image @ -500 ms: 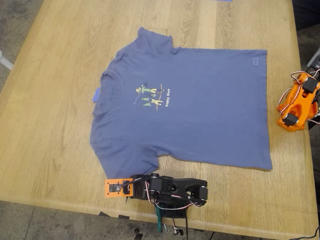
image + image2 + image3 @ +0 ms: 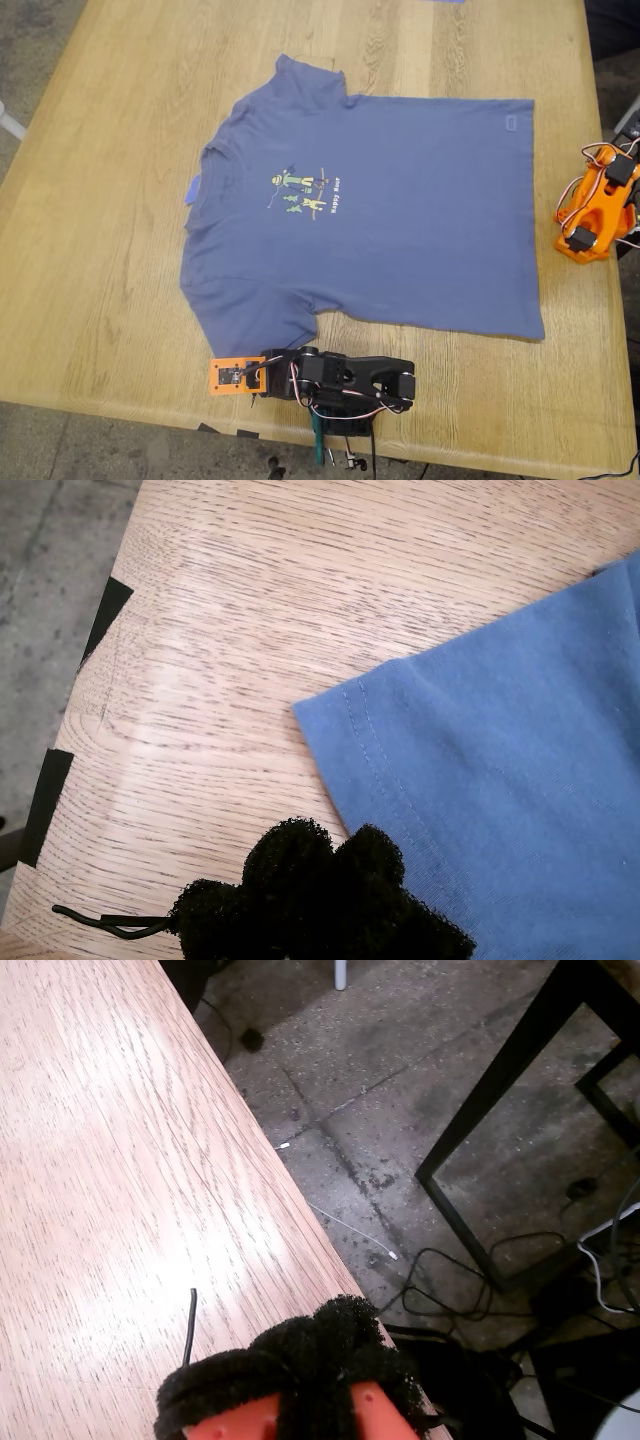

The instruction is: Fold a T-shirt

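Observation:
The slate-blue T-shirt (image 2: 400,220) lies spread flat on the wooden table (image 2: 110,250), collar toward the exterior view's left, with the small green-and-yellow print (image 2: 303,190) on its chest. My first gripper (image 2: 262,380), on the black arm folded at the table's near edge, sits just off the near sleeve. In the first wrist view its black fuzzy pads (image 2: 320,890) are together beside the sleeve hem (image 2: 480,780). My second gripper (image 2: 585,225), on the orange arm at the exterior view's right, is apart from the shirt. Its pads (image 2: 300,1360) are together over the table edge.
Black tape strips (image 2: 45,800) mark the table edge near my first gripper. Beyond the table edge by my second gripper are the concrete floor (image 2: 400,1110), cables and a black metal frame (image 2: 500,1090). Bare wood surrounds the shirt.

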